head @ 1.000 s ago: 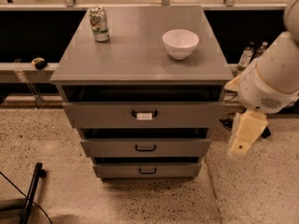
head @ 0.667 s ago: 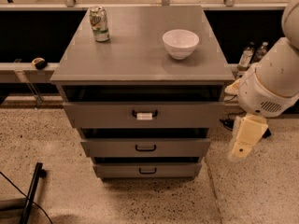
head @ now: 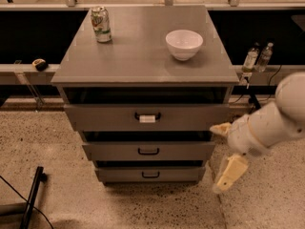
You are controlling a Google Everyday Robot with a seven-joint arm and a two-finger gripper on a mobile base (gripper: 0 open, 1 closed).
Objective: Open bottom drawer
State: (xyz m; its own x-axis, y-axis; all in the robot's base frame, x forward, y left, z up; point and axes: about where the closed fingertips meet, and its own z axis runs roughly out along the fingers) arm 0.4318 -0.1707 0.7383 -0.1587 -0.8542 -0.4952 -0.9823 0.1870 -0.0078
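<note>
Gripper (head: 228,174) right of bottom drawer (head: 150,174)

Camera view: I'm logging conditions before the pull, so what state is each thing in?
bottom drawer: shut, nothing touching it.
middle drawer: shut.
top drawer: shut.
gripper: right of the cabinet, level with the bottom drawer, apart from it.
can: upright on the cabinet top.
bowl: upright on the cabinet top, looks empty.
</note>
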